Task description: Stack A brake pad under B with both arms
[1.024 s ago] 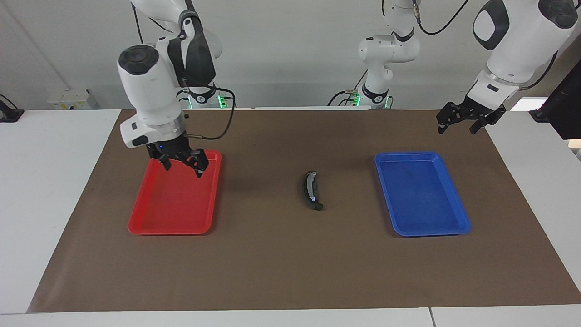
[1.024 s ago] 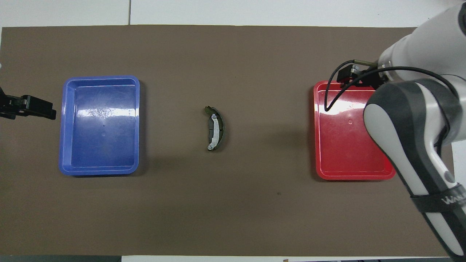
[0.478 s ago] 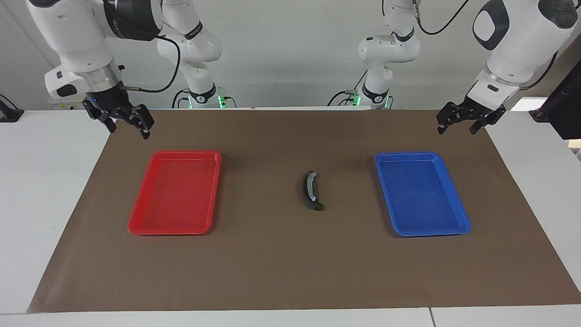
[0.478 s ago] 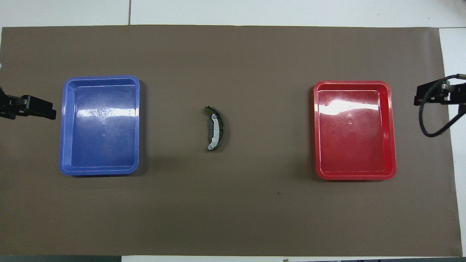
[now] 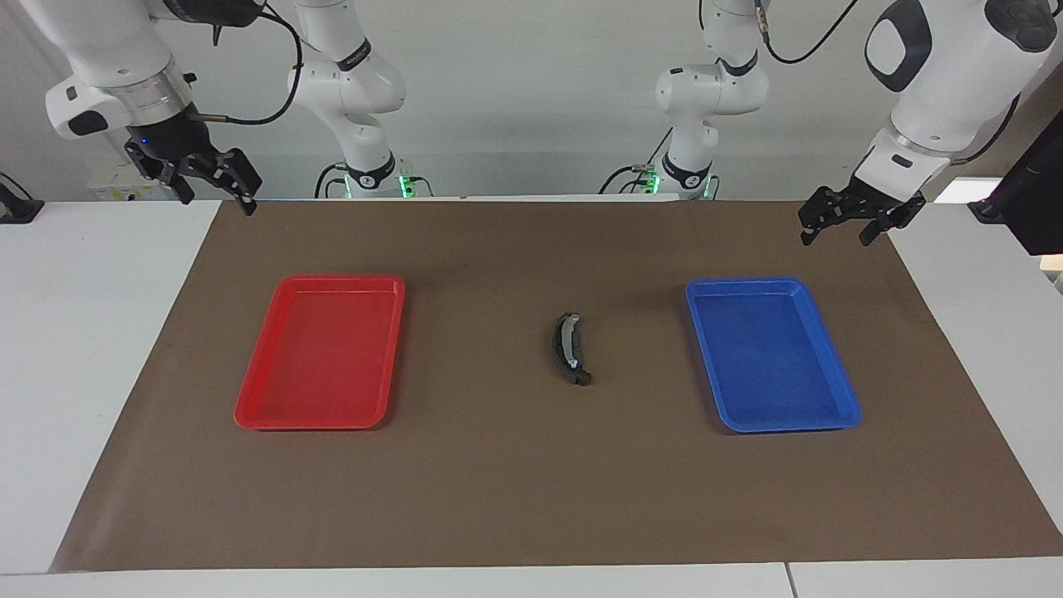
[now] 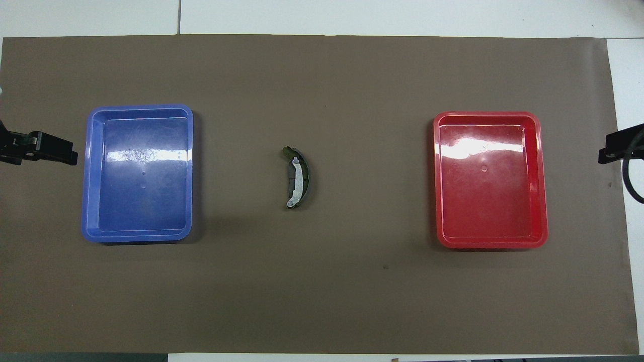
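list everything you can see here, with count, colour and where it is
B: one, dark curved shoe with a light silver-grey strip, on the mat midway between the two trays; a short dark pad seems to lie under it
red tray: one, red, toward the right arm's end of the table
blue tray: one, blue, toward the left arm's end
mat: one, brown, covering the table
table: one, white
right gripper: one, black, open, raised over the mat's corner near the robots
left gripper: one, black, open, raised over the mat's edge, nearer to the robots than the blue tray
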Controlling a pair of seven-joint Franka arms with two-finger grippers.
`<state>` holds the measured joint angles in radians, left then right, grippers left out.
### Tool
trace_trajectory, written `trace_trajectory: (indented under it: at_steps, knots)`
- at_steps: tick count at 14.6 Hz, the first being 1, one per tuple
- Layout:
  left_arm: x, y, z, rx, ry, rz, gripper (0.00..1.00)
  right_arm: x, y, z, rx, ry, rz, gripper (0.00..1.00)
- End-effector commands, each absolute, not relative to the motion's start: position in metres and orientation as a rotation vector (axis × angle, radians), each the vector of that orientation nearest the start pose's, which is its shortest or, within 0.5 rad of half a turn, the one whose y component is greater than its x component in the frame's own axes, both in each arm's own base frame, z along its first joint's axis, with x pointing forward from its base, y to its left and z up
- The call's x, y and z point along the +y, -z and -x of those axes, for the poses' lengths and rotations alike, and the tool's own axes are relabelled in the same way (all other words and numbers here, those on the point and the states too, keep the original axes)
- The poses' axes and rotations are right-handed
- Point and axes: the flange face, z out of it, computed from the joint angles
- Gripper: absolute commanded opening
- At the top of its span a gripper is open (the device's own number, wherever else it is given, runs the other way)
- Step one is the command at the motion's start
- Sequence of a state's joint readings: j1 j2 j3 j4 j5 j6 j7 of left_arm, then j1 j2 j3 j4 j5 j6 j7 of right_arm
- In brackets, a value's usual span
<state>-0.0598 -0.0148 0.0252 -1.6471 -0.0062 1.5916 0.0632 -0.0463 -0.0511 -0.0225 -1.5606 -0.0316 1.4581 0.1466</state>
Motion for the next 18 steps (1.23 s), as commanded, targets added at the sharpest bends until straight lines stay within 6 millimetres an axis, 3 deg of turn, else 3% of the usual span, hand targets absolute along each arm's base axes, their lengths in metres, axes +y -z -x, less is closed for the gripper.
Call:
trace_trajectory:
  at_steps: [1, 12, 18]
  knots:
    - [-0.017, -0.599, -0.542, 0.138, -0.053, 3.129, 0.99, -0.034, -0.646, -0.525, 0.317, -0.098, 3.142, 1.00]
    - [-0.017, -0.599, -0.542, 0.138, -0.051, 3.129, 0.99, -0.008, -0.649, -0.531, 0.219, -0.061, 3.161, 1.00]
    - [-0.018, -0.599, -0.542, 0.140, -0.053, 3.129, 0.99, -0.008, -0.641, -0.528, 0.171, -0.071, 3.156, 1.00]
